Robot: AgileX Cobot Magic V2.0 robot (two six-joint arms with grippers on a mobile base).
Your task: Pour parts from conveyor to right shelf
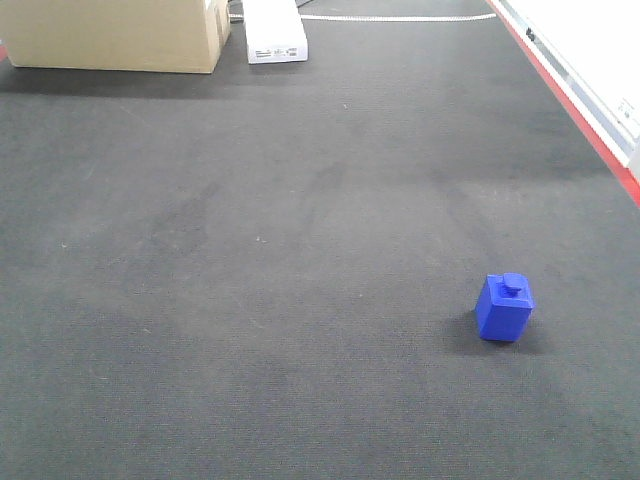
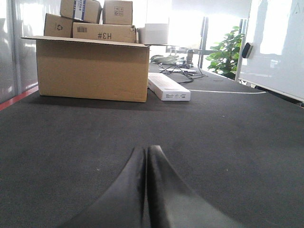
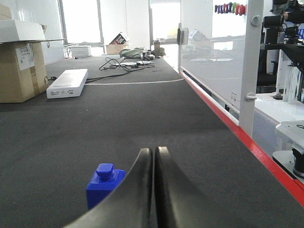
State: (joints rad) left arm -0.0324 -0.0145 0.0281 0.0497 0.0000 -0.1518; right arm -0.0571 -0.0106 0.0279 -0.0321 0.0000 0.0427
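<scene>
Dark conveyor [image 1: 250,300] carries one blue part [image 3: 104,185], upright, just left of the right gripper [image 3: 154,151]. The right gripper and left gripper [image 2: 145,149] are both closed and empty. The right arm is judged nearer.

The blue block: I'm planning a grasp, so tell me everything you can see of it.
The blue block looks like bright plastic, roughly cubic with a raised stud on top. It stands upright on the dark belt, nearer its right side. In the right wrist view it sits just left of the shut right gripper.
</scene>
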